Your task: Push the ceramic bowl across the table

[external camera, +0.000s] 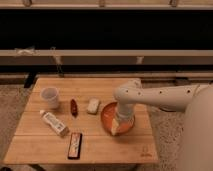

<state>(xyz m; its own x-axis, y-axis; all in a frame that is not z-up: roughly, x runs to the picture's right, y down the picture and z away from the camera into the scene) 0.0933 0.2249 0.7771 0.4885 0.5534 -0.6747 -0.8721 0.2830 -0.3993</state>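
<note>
Six things on the worktop (100,146), all told. The ceramic bowl (106,116) sits right of centre, roughly 3 o'clock, close to the right edge but fully on the wood. The end effector (120,125) is down inside the bowl, over toward its 5 o'clock side, with the white arm (160,96) reaching in from 3 o'clock. The end effector is part open, but honestly can't tell whether it has hold of anything. Other stuff: white cup (50,96) at 10 o'clock, a small red thing (74,106) and a pale lump (93,105) just left of the bowl, a white tube (54,123) lying at 8 o'clock, and a dark bar (75,145) at 7 o'clock near the front edge.
</note>
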